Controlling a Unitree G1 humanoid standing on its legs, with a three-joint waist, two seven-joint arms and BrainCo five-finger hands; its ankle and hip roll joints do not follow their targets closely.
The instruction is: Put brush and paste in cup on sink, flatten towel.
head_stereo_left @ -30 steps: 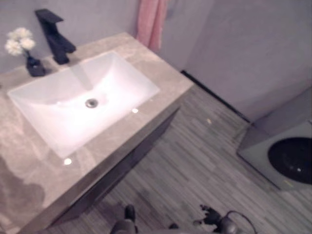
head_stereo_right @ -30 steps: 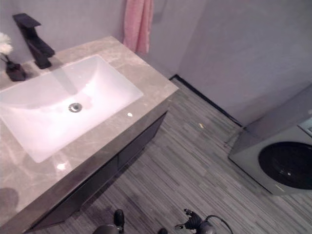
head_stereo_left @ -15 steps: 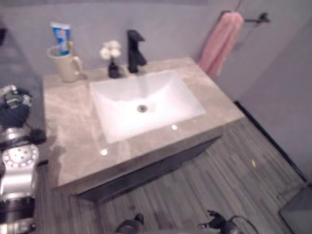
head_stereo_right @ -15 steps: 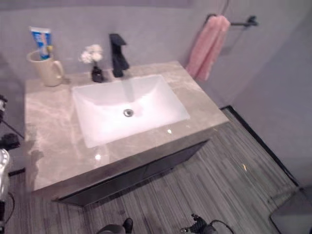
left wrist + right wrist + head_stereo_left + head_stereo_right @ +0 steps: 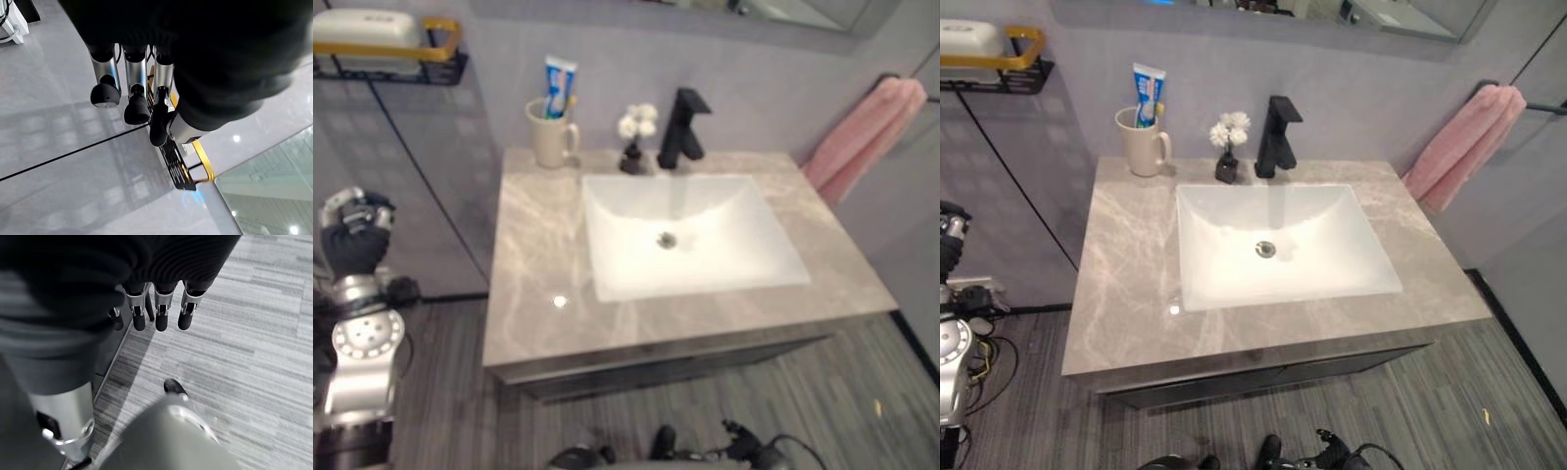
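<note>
A cream cup (image 5: pixel 1141 143) stands on the counter's back left corner. A blue and white paste tube (image 5: pixel 1147 92) stands upright in it, with a small yellow tip (image 5: pixel 572 102) beside the tube. A pink towel (image 5: pixel 1459 145) hangs bunched on a wall rail at the right, past the counter's end. My left hand (image 5: pixel 352 241) is raised beside the counter's left end, apart from everything; its fingers (image 5: pixel 133 93) are relaxed and hold nothing. My right hand (image 5: pixel 161 313) hangs over the floor, fingers straight and empty.
A white basin (image 5: pixel 1278 245) is set in the grey marble counter (image 5: pixel 1126 294). A black faucet (image 5: pixel 1276 137) and a small vase of white flowers (image 5: pixel 1228 149) stand behind it. A wall shelf with a yellow rail (image 5: pixel 386 51) is at the upper left.
The camera has swung left and up, so the whole picture shifted: the cup, shelf and full counter now show. My left arm has come in at the left edge.
</note>
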